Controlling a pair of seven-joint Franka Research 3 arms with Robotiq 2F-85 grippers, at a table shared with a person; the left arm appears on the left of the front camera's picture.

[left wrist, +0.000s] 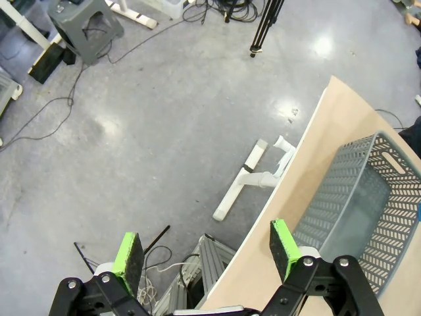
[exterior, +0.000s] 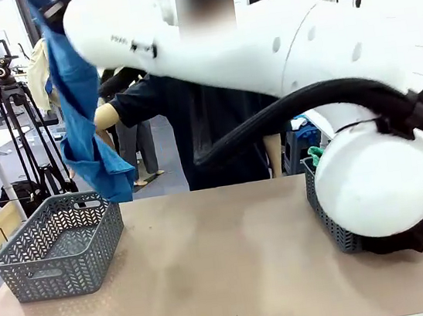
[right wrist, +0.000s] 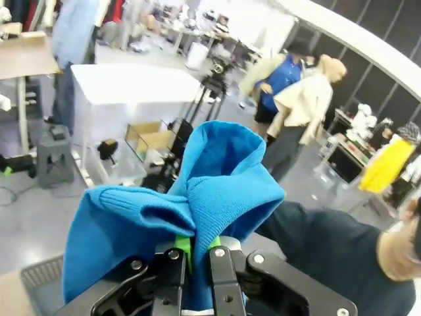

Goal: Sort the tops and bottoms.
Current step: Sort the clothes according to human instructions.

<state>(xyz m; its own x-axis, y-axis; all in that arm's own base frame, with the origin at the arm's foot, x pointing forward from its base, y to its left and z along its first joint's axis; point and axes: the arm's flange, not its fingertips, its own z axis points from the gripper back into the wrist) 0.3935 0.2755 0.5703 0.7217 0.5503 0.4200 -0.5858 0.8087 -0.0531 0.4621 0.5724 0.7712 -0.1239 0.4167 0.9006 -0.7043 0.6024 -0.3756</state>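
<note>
- The right tool is pinching a bright blue knitted garment between its 2 green pads, which are pressed together on the bunched fabric.
- In the front view the blue knitted garment is hanging from the top left corner of the picture, draping down in a long fold, with its lowest end sitting just above the far rim of the left basket.
- The left basket, a grey plastic one with a herringbone lattice wall and a slot handle, is standing on the left part of the tan worktop; its floor is looking bare from here.
- A 2nd grey lattice basket is standing at the right side of the worktop, mostly hidden behind the big white joint of the right arm.
- A bit of green cloth is poking above that right basket's rim, and a black garment is hanging out below the arm at its near side; what else is inside cannot be told.
- The left tool is spread wide and holding nothing, hovering out past the worktop's edge above the grey floor, with the left basket lying to one side of it.
- A person in a dark short-sleeved top is standing at the far side of the worktop, 1 arm reaching out behind the hanging blue garment.
</note>
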